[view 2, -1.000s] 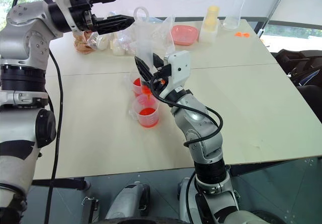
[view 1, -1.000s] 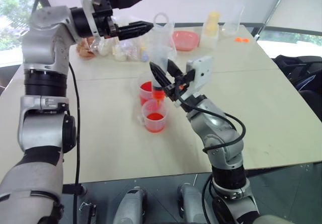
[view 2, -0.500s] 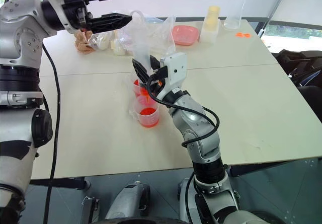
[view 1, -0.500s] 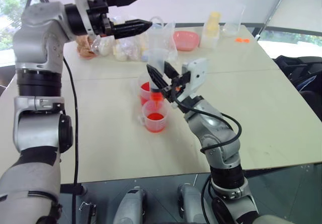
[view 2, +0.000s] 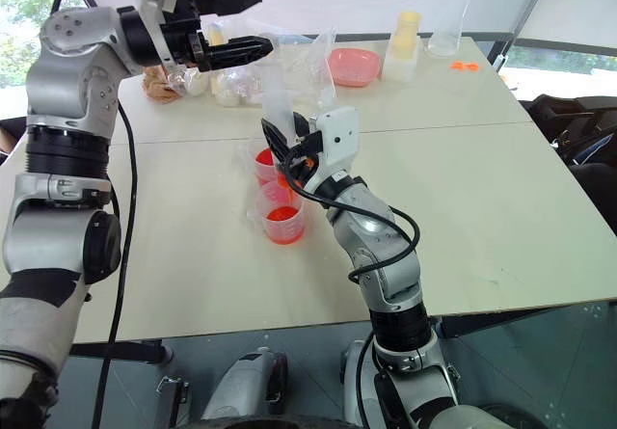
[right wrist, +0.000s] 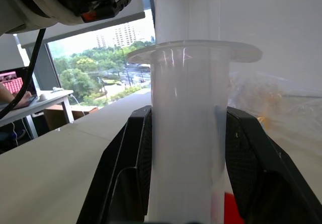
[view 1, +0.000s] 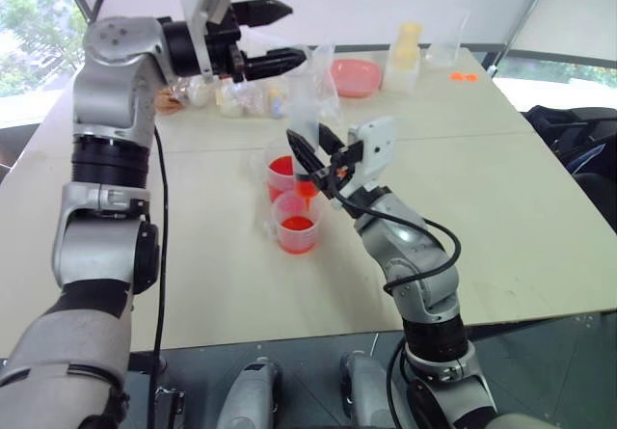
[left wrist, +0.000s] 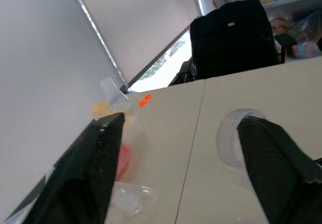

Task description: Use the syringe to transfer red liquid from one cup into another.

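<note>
My right gripper [view 1: 314, 151] is shut on the barrel of the clear syringe [view 1: 306, 111], holding it upright. In the right wrist view its fingers [right wrist: 251, 163] clamp both sides of the syringe [right wrist: 186, 133]. The syringe's orange tip hangs over the shorter cup [view 1: 297, 227], which holds red liquid [view 1: 297, 225]. Just behind stands the taller cup [view 1: 280, 174], also with red liquid. My left gripper [view 1: 297, 32] hovers open at the syringe's top. The clear plunger ring [left wrist: 229, 138] sits against one of its fingers.
Across the table's far side lie clear bags of small items [view 1: 231, 92], a pink bowl [view 1: 355, 76], a yellow-topped container [view 1: 405, 45], a clear cup [view 1: 445, 51] and orange bits [view 1: 463, 76]. A black bag [view 1: 578, 140] stands off the table's right edge.
My left gripper has shifted a little to the right, closer to the syringe's top, and its fingers have narrowed. The right gripper and syringe have stayed over the shorter cup.
</note>
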You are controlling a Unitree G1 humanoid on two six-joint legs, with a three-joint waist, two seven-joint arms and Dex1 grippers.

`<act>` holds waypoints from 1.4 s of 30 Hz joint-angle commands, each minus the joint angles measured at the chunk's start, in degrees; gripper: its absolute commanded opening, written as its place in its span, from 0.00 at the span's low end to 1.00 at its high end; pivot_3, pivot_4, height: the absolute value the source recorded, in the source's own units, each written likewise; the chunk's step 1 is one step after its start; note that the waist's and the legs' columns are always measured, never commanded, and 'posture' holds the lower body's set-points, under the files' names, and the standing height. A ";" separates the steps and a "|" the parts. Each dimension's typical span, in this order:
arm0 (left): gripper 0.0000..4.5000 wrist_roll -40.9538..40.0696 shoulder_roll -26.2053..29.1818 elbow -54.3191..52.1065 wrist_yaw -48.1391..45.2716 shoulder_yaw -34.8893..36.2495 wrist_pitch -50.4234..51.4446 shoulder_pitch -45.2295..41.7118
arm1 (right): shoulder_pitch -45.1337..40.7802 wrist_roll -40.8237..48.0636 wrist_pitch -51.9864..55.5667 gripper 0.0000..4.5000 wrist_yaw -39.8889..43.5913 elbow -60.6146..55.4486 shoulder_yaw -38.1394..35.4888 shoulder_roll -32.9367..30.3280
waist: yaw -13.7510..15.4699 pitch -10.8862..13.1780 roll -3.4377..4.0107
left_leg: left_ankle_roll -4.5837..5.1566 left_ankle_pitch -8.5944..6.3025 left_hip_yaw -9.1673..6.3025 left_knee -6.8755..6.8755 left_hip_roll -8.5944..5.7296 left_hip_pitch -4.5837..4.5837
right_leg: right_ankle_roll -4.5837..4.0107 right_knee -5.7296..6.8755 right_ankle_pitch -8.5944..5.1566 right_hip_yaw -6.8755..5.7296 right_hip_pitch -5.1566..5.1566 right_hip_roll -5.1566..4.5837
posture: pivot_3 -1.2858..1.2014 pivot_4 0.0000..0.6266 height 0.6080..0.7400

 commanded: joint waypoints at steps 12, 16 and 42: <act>0.01 -4.47 0.95 -8.24 -4.75 -0.22 7.07 1.00 | -0.75 0.71 -2.03 0.33 0.97 -2.84 1.12 1.48 | -0.08 0.00 0.00 | 0.00 0.00 -0.01 0.00 0.01 0.00 | 0.00 0.01 0.00 0.00 0.00 0.01 | 0.52 0.24 1.00; 0.01 -5.36 1.58 -11.38 -7.08 -1.44 10.24 3.47 | -1.30 1.12 -1.65 0.33 0.84 -3.25 0.73 1.70 | -0.09 0.00 0.00 | 0.00 0.00 -0.02 0.00 0.01 0.00 | 0.00 0.01 0.00 0.00 0.00 0.01 | 0.52 0.24 1.00; 0.01 -5.62 0.93 -19.47 -10.63 -5.81 14.06 12.42 | -5.65 1.63 0.69 0.33 -0.66 -8.01 -1.50 1.31 | -0.01 0.00 0.00 | 0.00 0.00 -0.02 0.00 0.01 0.00 | 0.00 0.00 0.00 0.00 0.00 0.00 | 0.52 0.24 1.00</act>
